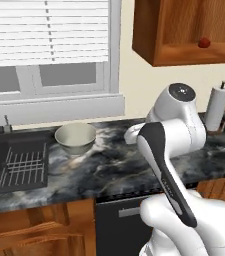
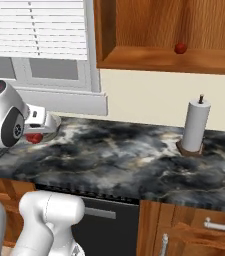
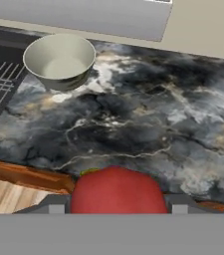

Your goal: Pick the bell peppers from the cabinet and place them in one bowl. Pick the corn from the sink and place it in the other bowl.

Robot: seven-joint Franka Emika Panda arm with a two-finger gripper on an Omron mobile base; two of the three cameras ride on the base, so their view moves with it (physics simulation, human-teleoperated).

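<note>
Between the gripper's [image 3: 117, 206] fingertips, low in the hand view, sits a glossy red bell pepper [image 3: 117, 191], clamped from both sides and carried above the near edge of the dark marbled counter [image 3: 148, 124]. In the right base view the same pepper [image 2: 33, 137] shows red just under the white hand. The pale grey-beige bowl [image 3: 59, 59] stands empty to the far left, just beside the black sink [image 1: 14, 165] and its wire drain rack [image 1: 25, 167]. To do this step well, I judge the hand should travel left and away over the counter, high enough to pass the bowl's rim, stop centred over the bowl, lower, then let go; a release off-centre could roll the pepper out. A second bell pepper [image 2: 180, 48] waits on the cabinet [image 2: 149, 57] shelf, well apart to the right. A paper towel roll [image 2: 194, 127] stands beneath it.
</note>
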